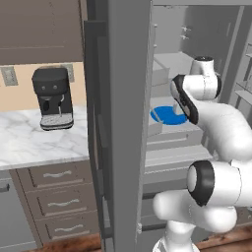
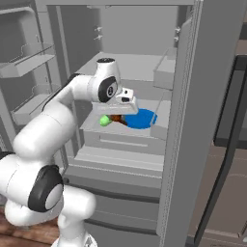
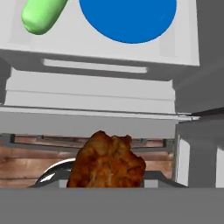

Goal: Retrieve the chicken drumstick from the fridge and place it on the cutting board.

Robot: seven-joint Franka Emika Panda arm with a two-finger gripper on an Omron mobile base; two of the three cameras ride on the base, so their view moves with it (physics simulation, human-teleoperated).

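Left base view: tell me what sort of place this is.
Most likely a home kitchen: a coffee machine on a marble counter, wooden drawers beneath it, and an open fridge.

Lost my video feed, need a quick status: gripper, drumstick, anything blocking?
Gripper shut on chicken drumstick, inside the open fridge. Blue plate and green vegetable lie close by on the shelf. Nothing blocks withdrawal.

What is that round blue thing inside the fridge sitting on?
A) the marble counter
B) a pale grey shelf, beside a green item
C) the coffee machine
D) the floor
B: the blue plate lies flat on the fridge's pale grey shelf, with the green item beside it.
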